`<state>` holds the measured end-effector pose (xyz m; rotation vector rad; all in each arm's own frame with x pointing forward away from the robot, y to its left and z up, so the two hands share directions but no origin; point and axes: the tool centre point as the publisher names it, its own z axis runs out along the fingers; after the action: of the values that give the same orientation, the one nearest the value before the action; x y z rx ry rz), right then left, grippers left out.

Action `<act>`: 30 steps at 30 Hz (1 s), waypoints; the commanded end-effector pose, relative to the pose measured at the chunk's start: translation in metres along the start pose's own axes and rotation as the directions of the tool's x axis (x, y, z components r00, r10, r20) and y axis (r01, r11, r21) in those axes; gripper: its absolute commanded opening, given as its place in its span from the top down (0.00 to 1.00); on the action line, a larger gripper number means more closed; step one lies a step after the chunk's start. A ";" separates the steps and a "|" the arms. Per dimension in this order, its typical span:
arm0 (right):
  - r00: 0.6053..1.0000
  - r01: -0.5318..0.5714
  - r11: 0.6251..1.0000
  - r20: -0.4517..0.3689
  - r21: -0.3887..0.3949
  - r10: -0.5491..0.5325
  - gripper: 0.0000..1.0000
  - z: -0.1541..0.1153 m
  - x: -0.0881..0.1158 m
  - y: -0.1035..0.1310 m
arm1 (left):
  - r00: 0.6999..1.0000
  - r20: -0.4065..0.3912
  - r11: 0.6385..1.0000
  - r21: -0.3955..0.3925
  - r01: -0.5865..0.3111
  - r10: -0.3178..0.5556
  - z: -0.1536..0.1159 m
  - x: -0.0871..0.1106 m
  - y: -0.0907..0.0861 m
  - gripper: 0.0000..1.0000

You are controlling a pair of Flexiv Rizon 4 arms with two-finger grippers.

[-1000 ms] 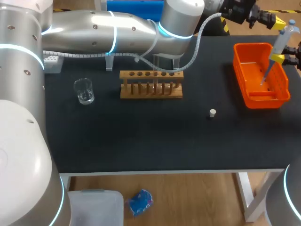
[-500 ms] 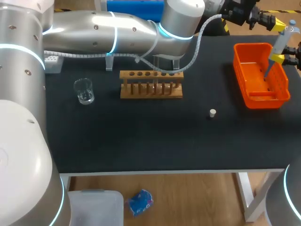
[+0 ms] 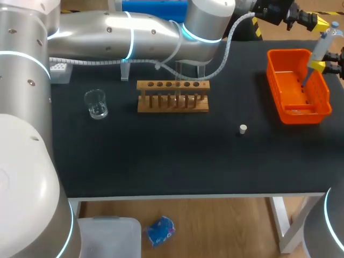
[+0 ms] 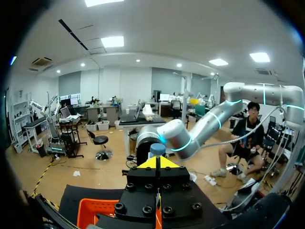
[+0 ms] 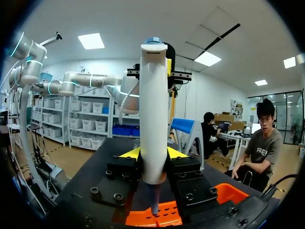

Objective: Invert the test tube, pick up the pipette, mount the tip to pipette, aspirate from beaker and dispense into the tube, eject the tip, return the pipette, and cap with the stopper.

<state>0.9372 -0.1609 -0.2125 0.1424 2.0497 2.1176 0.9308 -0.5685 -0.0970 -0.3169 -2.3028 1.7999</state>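
The right end effector [image 5: 153, 153] is clamped on the white body of the pipette [image 5: 153, 109]. It holds the pipette upright near the far right corner of the counter [image 3: 161, 156], with the thin lower end hanging inside the orange bin [image 3: 272, 70]. The left arm reaches across from the left side. The left end effector [image 4: 157, 162] hovers with the pipette's blue top just ahead of its tips, its yellow fingers pressed together with nothing between them. This looks like the tip-ejecting step, though whether a tip sits on the shaft is too small to tell. To do it well, the right arm should keep the pipette steady and vertical, with the lower end below the bin's rim, so a released tip drops inside rather than onto the counter. The left end effector should meet the button squarely and push along the pipette's length, using its closed fingers as a blunt pusher. An off-centre push could tilt the pipette or slide it down in the grip, so the hold needs to be firm. The stopper [image 3: 243, 128] stands alone right of the counter's middle, the wooden rack [image 3: 172, 97] toward the far edge, and the beaker [image 3: 97, 104] nearer the left edge.
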 end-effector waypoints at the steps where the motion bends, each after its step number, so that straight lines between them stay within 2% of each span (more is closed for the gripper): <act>1: 1.000 0.000 1.000 -0.004 0.000 0.000 1.00 -0.001 -0.001 0.001 | 1.000 0.004 1.000 -0.002 0.001 -0.001 -0.001 0.002 0.000 1.00; 8: 1.000 0.000 1.000 -0.004 0.000 0.000 1.00 -0.001 -0.001 0.001 | 1.000 0.004 1.000 -0.002 0.001 -0.001 -0.001 0.002 0.000 1.00; 14: 1.000 0.000 1.000 -0.004 0.000 0.000 1.00 -0.001 -0.001 0.001 | 1.000 0.024 1.000 0.007 -0.004 0.004 -0.013 0.009 0.000 1.00; 20: 1.000 0.000 1.000 -0.004 0.000 0.000 1.00 -0.001 -0.001 0.001 | 0.999 0.052 1.000 -0.005 -0.012 0.012 -0.030 0.022 -0.003 1.00; 26: 1.000 0.000 1.000 -0.004 0.000 0.000 1.00 -0.001 -0.001 0.001 | 0.997 0.071 0.999 -0.044 -0.002 0.005 -0.048 0.042 0.000 1.00; 27: 1.000 0.000 1.000 -0.004 0.000 0.000 1.00 -0.001 -0.001 0.001 | 0.997 0.074 0.999 -0.047 0.000 0.003 -0.051 0.046 0.001 0.58; 28: 1.000 0.000 1.000 -0.004 0.000 0.000 1.00 -0.001 -0.001 0.001 | 0.997 0.074 0.999 -0.052 0.000 0.004 -0.053 0.050 0.002 0.08; 29: 1.000 0.000 1.000 -0.004 0.000 0.000 1.00 -0.001 -0.001 0.001 | 0.997 0.082 0.998 -0.058 0.008 -0.003 -0.056 0.054 0.003 0.00; 30: 1.000 0.000 1.000 -0.004 0.000 0.000 1.00 -0.001 -0.001 0.001 | 0.997 0.083 0.999 -0.053 0.008 -0.003 -0.059 0.058 0.005 0.00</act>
<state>0.9373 -0.1608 -0.2118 0.1423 2.0500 2.1178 0.9075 -0.5153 -0.0894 -0.2817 -2.3843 1.7629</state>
